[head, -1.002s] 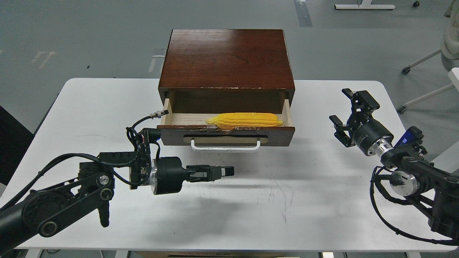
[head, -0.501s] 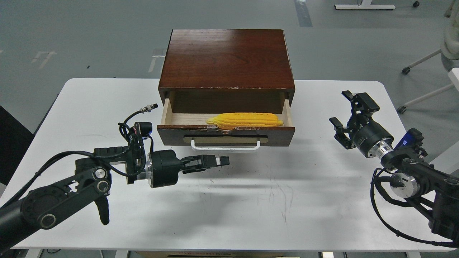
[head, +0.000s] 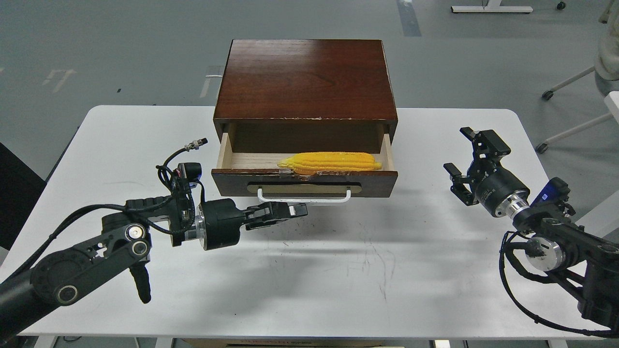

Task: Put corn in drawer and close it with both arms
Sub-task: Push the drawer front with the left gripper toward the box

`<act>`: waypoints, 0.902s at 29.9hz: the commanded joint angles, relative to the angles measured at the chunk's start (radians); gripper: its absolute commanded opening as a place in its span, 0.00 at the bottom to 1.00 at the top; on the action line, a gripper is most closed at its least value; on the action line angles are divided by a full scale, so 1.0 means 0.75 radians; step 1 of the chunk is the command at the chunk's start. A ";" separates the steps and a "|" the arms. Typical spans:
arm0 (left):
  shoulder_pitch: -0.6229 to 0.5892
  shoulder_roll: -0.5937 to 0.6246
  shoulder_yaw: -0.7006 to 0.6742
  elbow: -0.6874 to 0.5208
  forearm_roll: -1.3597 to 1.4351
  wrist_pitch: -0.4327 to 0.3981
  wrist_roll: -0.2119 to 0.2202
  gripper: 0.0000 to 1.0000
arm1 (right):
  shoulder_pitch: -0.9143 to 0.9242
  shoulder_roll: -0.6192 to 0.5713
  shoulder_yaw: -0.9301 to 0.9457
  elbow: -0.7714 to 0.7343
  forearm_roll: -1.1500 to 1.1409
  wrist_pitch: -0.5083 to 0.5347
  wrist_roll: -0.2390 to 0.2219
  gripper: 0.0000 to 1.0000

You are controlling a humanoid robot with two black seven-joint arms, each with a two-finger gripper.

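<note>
The yellow corn (head: 330, 162) lies lengthwise in the open drawer (head: 304, 182) of the dark wooden box (head: 305, 79), toward its right side. The drawer front has a white bar handle (head: 304, 197). My left gripper (head: 296, 211) is shut and empty, pointing right, just below and in front of the handle's left half. My right gripper (head: 466, 157) is open and empty, above the table to the right of the drawer, well apart from it.
The white table (head: 338, 270) carries the box at its back middle. Cables loop off both wrists, one connector (head: 197, 142) near the drawer's left side. A chair base (head: 570, 87) stands on the floor at the far right.
My left gripper has moved back toward the drawer handle. My right gripper has shifted slightly down. The drawer and corn have not moved.
</note>
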State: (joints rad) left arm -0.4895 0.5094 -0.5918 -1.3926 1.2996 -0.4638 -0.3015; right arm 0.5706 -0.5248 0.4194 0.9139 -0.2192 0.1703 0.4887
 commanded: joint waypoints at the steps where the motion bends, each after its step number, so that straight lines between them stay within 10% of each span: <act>1: -0.002 -0.014 -0.013 0.024 -0.015 0.001 -0.001 0.00 | 0.000 0.000 0.001 0.001 0.000 0.000 0.000 1.00; 27: -0.022 -0.059 -0.078 0.196 -0.025 0.011 -0.003 0.00 | -0.025 0.008 0.001 0.001 0.000 -0.002 0.000 1.00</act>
State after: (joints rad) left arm -0.5059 0.4671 -0.6483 -1.2585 1.2806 -0.4625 -0.3037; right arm 0.5544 -0.5169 0.4188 0.9144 -0.2194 0.1688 0.4887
